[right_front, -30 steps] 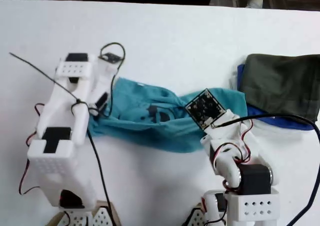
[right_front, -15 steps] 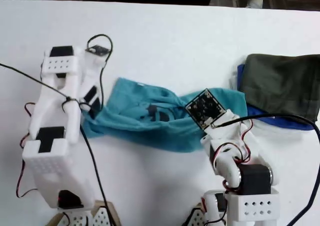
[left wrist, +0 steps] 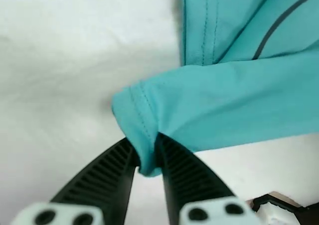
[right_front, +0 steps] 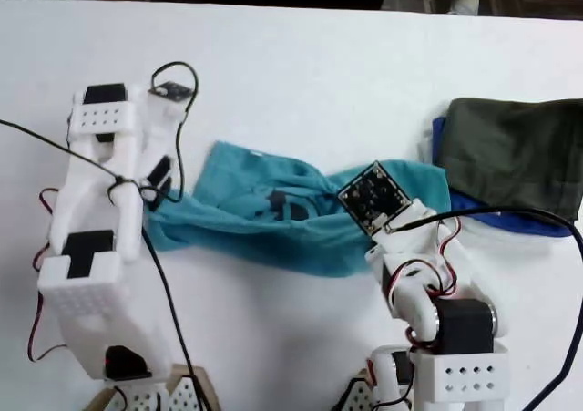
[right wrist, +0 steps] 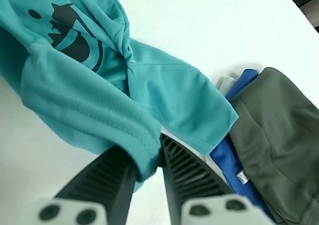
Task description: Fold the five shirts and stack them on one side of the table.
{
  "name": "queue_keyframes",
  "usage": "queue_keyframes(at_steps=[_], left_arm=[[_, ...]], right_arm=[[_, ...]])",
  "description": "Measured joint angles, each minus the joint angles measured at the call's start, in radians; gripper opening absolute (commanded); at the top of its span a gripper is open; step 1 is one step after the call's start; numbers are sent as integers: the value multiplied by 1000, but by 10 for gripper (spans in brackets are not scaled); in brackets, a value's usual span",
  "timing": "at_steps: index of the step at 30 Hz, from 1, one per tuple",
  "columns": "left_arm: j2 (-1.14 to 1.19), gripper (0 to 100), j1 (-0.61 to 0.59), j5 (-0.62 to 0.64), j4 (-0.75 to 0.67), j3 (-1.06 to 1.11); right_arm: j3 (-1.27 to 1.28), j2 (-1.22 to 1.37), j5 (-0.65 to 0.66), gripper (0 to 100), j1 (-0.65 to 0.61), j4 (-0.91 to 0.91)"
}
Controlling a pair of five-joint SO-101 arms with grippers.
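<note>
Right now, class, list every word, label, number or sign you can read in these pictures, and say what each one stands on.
On the teal shirt, the dark print is a drawing; no letters can be read.
On the blue shirt, the white tag has marks too small to read.
No other text shows.

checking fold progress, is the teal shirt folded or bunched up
Bunched, not folded: the teal shirt lies twisted between the left claw and right claw, each shut on an end.
</note>
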Motion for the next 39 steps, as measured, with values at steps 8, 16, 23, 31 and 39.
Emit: queue_keyframes(at_steps=[8,16,23,31,39], left_arm=[[0,27,0,0,101,-236],[-112,27,-14,0,112,-400],[-336,27,-21,17,114,-400],[-503,27,-20,334,115,-420],[-506,27,-20,519,115,-379]], right_arm=[[61,0,0,21,0,-130],[72,2,0,21,0,-491],[-46,2,0,21,0,-606],[-170,0,-195,21,0,-674],[-124,0,-232,21,0,-700]])
